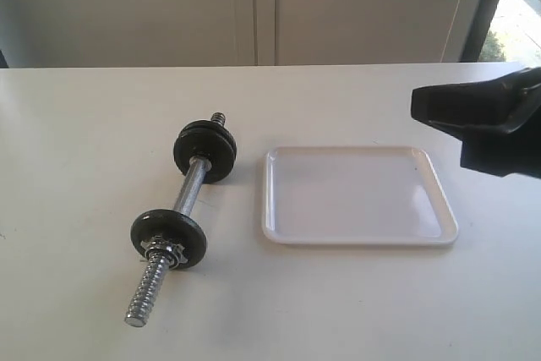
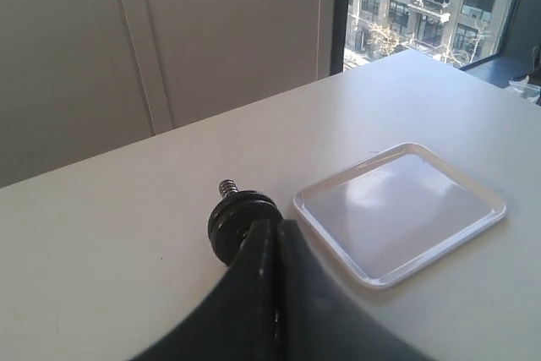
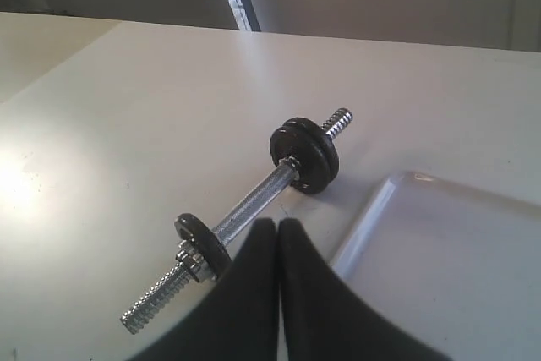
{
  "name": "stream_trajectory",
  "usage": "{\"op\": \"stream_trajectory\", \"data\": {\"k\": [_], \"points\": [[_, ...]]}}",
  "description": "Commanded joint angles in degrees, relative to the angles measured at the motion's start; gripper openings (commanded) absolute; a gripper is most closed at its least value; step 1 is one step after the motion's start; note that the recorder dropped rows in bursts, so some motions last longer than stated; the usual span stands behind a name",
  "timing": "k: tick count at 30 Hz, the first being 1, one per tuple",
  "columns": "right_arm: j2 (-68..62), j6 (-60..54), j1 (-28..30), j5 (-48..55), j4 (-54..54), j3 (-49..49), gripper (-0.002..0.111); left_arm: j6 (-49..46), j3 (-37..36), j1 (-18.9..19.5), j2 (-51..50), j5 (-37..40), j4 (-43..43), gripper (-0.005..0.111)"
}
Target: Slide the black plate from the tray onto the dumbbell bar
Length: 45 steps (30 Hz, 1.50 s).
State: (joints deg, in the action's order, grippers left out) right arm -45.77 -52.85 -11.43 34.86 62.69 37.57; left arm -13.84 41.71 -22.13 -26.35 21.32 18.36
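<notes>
Left gripper [image 2: 277,230] closed on nothing, above the desk [image 1: 84,124]. The dumbbell bar [image 1: 193,185] lies ahead of its tips, partly hidden behind them, and the tray [image 1: 355,239] lies ahead and off to one side. Right gripper [image 3: 279,224] likewise closed and empty, raised off the tray's far corner, bar ahead and well apart. Bar lies flat beside the tray, not touching: paired black discs [image 1: 205,150] on the end farther from both grippers, single disc [image 1: 167,236] and star nut [image 1: 165,251] nearer. Which disc is the black plate cannot be told.
</notes>
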Motion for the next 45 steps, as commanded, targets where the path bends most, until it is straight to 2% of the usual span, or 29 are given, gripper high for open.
{"op": "stream_trajectory", "data": {"k": [1, 10, 19, 28, 36, 42, 45], "points": [[0.4, 0.2, 0.3, -0.3, -0.1, 0.0, 0.000, 0.6, -0.2, 0.2, 0.5, -0.3, 0.9, 0.000], [2.2, 0.2, -1.6, -0.7, -0.1, 0.0, 0.000, 0.6, -0.2, 0.2, 0.5, -0.3, 0.9, 0.000], [18.9, 0.2, -6.1, -0.7, -0.1, 0.0, 0.000, 0.6, -0.2, 0.2, 0.5, -0.3, 0.9, 0.000], [35.0, 0.2, -6.2, -0.5, -0.1, 0.0, 0.000, 0.6, -0.2, 0.2, 0.5, -0.3, 0.9, 0.000], [42.0, 0.2, -6.2, -0.6, -0.1, -3.8, 0.000, 0.6, -0.2, 0.2, 0.5, -0.3, 0.9, 0.000], [45.8, 0.5, -5.6, -5.8, -6.4, -11.2, 0.000, 0.6, -0.2, 0.2, 0.5, -0.3, 0.9, 0.000], [45.8, 0.8, -4.3, -6.3, -16.1, -13.6, 0.000, 0.6, -0.2, 0.2, 0.7, -0.3, 0.9, 0.000]]}}
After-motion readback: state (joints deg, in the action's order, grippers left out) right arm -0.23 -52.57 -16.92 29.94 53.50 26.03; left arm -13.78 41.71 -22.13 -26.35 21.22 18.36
